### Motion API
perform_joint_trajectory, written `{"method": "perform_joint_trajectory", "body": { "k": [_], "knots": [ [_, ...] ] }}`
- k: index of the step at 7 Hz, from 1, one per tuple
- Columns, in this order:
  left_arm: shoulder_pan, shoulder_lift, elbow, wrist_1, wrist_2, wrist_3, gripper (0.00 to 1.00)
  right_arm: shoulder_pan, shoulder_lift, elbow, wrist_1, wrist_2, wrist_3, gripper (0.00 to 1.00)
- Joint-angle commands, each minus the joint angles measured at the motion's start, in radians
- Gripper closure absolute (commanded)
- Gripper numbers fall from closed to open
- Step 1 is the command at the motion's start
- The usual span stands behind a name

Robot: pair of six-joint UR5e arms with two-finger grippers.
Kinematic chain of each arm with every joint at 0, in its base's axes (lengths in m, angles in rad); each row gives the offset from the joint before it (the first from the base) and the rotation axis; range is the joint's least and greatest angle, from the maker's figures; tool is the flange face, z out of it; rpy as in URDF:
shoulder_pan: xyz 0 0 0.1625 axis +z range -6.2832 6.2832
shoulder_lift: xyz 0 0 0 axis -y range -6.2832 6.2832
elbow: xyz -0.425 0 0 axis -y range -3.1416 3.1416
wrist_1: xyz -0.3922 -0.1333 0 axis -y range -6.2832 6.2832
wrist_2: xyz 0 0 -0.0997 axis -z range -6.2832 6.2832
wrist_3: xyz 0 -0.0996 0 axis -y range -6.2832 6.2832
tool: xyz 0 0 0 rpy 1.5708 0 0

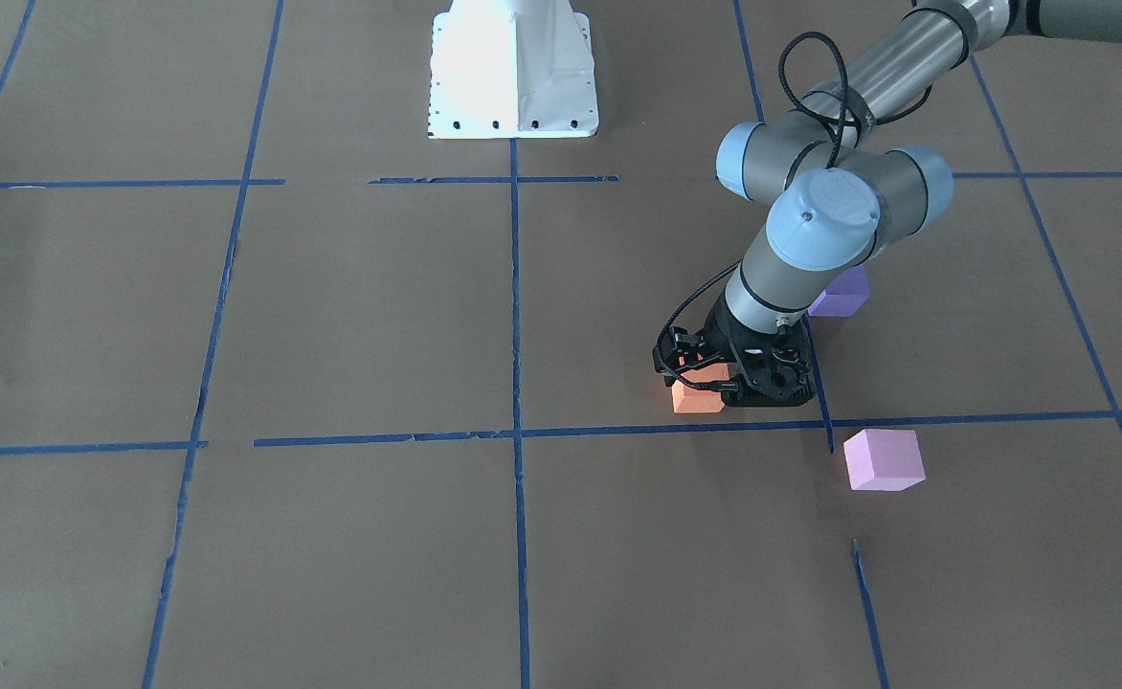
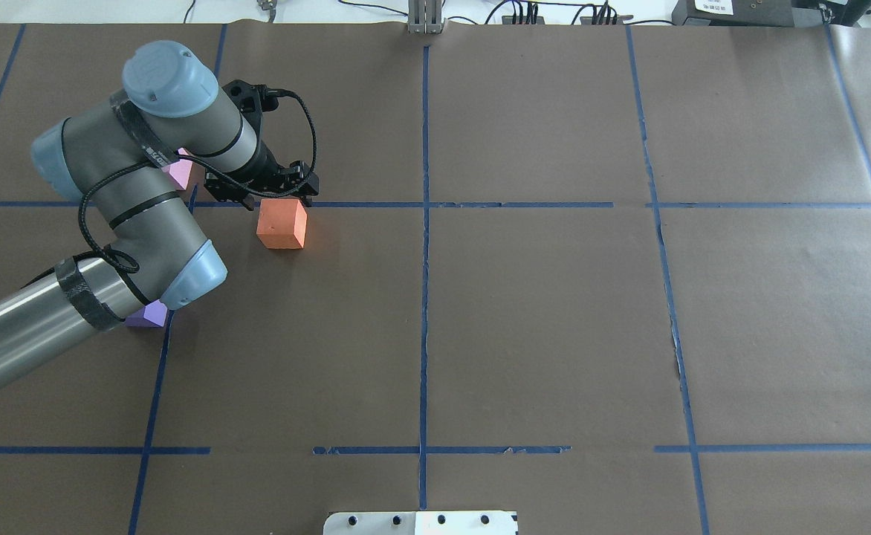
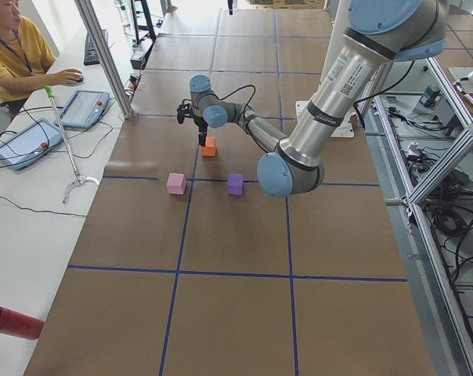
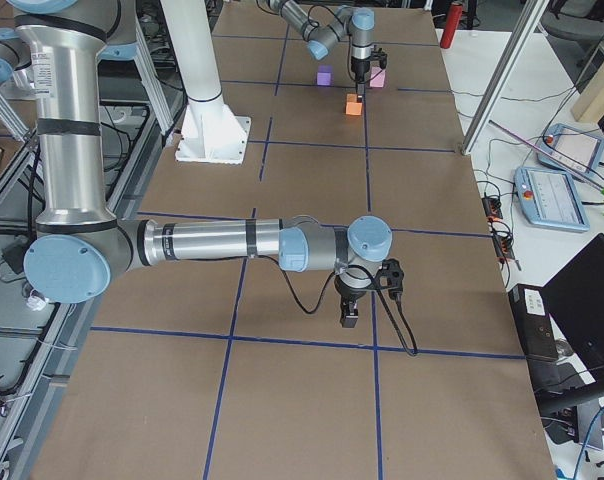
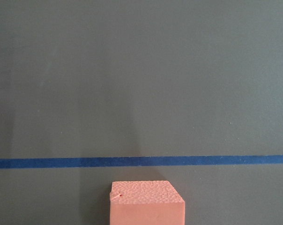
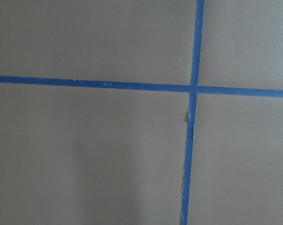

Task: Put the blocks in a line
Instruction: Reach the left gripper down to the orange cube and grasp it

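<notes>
I see no line yet: orange (image 2: 282, 224) lies on the counter (image 2: 554, 334) at four o'clock from pink (image 2: 179, 173), purple (image 2: 146, 316) well apart. Left end effector (image 2: 272, 195) hangs over orange; jaws there are wide open; jaw spread on the right end effector (image 4: 349, 318), I cannot tell.

My left gripper (image 3: 202, 141) hangs at the far left edge of the orange block (image 3: 210, 149); I can't tell whether it touches. Nearer lie the pink block (image 3: 176, 183), left, and the purple block (image 3: 235, 184), right, apart.
</notes>
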Motion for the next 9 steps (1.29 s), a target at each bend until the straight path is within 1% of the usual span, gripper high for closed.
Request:
{"method": "perform_joint_trajectory", "body": {
  "k": [1, 3, 4, 5, 6, 7, 8, 9],
  "knots": [
    [0.028, -0.001, 0.024, -0.006, 0.041, -0.013, 0.00, 0.000, 0.000, 0.001, 0.000, 0.000, 0.000, 0.00],
    [0.051, 0.002, 0.047, -0.009, 0.045, -0.030, 0.01, 0.000, 0.000, -0.001, 0.000, 0.000, 0.000, 0.00],
    [0.050, 0.002, 0.045, -0.007, 0.045, -0.030, 0.26, 0.000, 0.000, -0.001, 0.000, 0.000, 0.000, 0.00],
    [0.034, 0.000, 0.042, -0.007, 0.039, -0.024, 0.81, 0.000, 0.000, -0.001, 0.000, 0.000, 0.000, 0.00],
    [0.004, 0.011, 0.033, -0.006, 0.033, -0.017, 0.85, 0.000, 0.000, -0.001, 0.000, 0.000, 0.000, 0.00],
    [-0.039, 0.050, 0.007, -0.004, 0.018, 0.048, 0.85, 0.000, 0.000, 0.001, 0.000, 0.000, 0.000, 0.00],
    [-0.088, 0.140, -0.032, 0.002, -0.046, 0.176, 0.85, 0.000, 0.000, -0.001, 0.000, 0.000, 0.000, 0.00],
    [-0.126, 0.199, -0.037, 0.001, -0.062, 0.255, 0.84, 0.000, 0.000, -0.001, 0.000, 0.000, 0.000, 0.00]
  ]
}}
